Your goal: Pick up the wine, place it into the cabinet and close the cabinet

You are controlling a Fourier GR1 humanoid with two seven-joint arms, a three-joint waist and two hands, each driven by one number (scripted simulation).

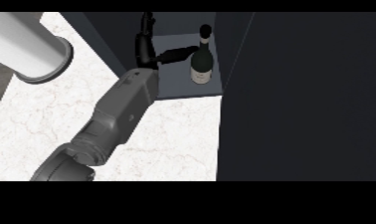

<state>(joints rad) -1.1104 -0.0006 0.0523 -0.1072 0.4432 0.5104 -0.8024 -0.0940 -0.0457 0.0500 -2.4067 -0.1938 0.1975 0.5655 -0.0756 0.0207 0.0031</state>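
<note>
A dark wine bottle (202, 61) with a pale label stands upright on the cabinet's shelf (176, 88), close to the right inner wall. My left hand (144, 49) is inside the cabinet just left of the bottle, open, its fingers pointing straight up along the left wall. Its thumb (176, 55) stretches right and reaches the bottle's shoulder; whether it touches I cannot tell. No finger curls round the bottle. The grey left forearm (121, 113) runs down to the lower left. My right hand does not show.
A large dark panel (301, 93), the cabinet's door or side, fills the right half of the view. A grey cylinder (33, 49) lies at the upper left. The marble counter (180, 138) spreads below the cabinet.
</note>
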